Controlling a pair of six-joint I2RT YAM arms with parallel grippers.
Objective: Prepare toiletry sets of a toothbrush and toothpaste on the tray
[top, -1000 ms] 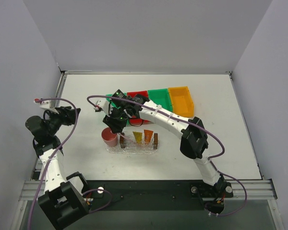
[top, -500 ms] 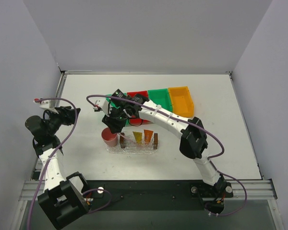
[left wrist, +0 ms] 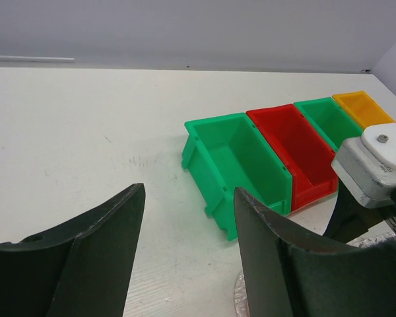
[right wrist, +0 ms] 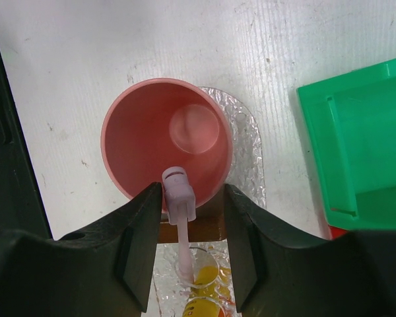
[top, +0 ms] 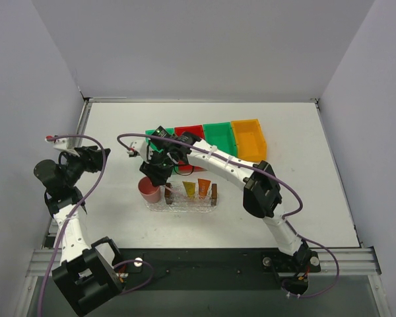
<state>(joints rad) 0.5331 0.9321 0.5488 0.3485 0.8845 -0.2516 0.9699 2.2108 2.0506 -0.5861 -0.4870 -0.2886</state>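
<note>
The tray [top: 214, 192] sits on a clear textured mat with an orange toothpaste [top: 204, 188] and a yellow-orange one [top: 189, 189] standing in it. In the right wrist view the whitish-pink toothbrush [right wrist: 179, 195] stands upright. Its lower end rests in a round hole beside the yellow tube [right wrist: 204, 274], by the tray's brown handle block [right wrist: 208, 228]. My right gripper [right wrist: 191, 190] is open around the toothbrush's top: the left finger is close against it and the right finger is apart. My left gripper [left wrist: 188, 195] hangs open and empty at the table's left [top: 96, 156].
A pink cup [right wrist: 152, 132] stands on the mat's end [right wrist: 247, 152], right beside the tray [top: 149, 189]. A row of bins lies behind: green [left wrist: 241, 158], red [left wrist: 297, 148], green [left wrist: 330, 119], orange [left wrist: 363, 109]. The right arm [top: 224, 168] arches over the bins.
The right arm and its gripper have shifted slightly to the left, toward the pink cup. The left arm has stayed still.
</note>
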